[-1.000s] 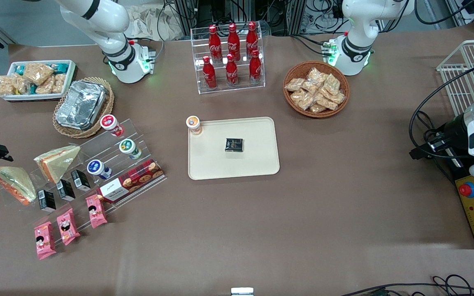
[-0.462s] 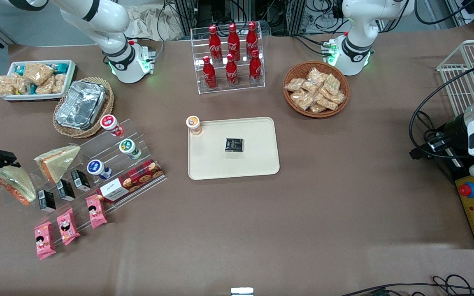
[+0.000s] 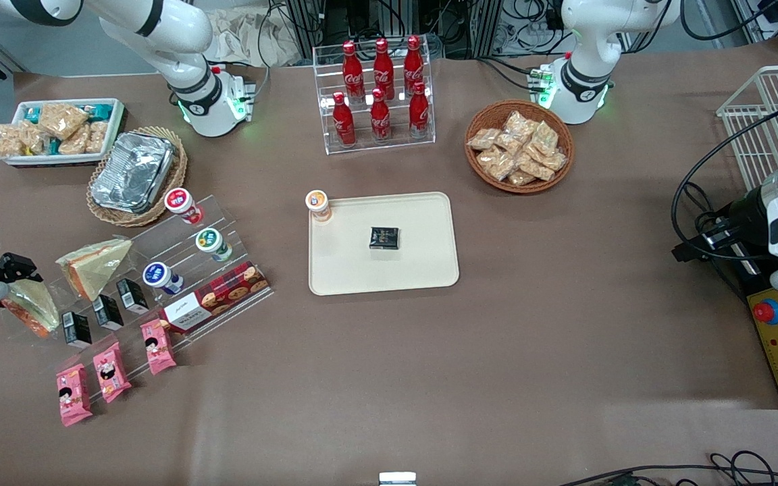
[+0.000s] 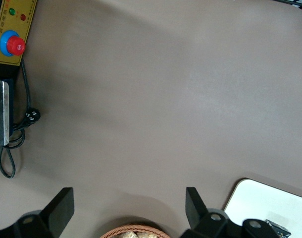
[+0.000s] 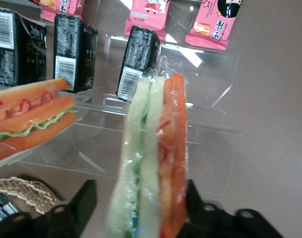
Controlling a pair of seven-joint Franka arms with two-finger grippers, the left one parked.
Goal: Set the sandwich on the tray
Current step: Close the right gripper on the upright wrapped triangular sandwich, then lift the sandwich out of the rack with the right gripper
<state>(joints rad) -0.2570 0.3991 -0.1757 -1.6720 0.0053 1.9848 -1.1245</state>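
Observation:
The sandwich (image 3: 32,305) (image 5: 151,163), a plastic-wrapped wedge with pale green bread and an orange filling strip, lies on the clear rack, at the end toward the working arm. My gripper (image 3: 14,283) (image 5: 139,198) is down over it and open. One finger (image 5: 86,201) stands a little off the pale bread side, and the other finger (image 5: 191,198) sits close against the orange side. The beige tray (image 3: 423,270) lies mid-table, well away from the gripper, with a small black packet (image 3: 384,237) on it and an orange-lidded cup (image 3: 318,204) at its corner.
A second tan wedge (image 3: 92,266) (image 5: 27,119) rests on the clear stepped rack (image 3: 227,256) close to the gripper, along with black boxes (image 5: 74,52), pink packets (image 3: 111,370), a cookie box (image 3: 217,295) and small cups. Farther back sits a basket holding a foil container (image 3: 134,172).
My gripper has come down toward the rack and now covers the sandwich's end, with the wedge between its fingers. The sandwich has not moved.

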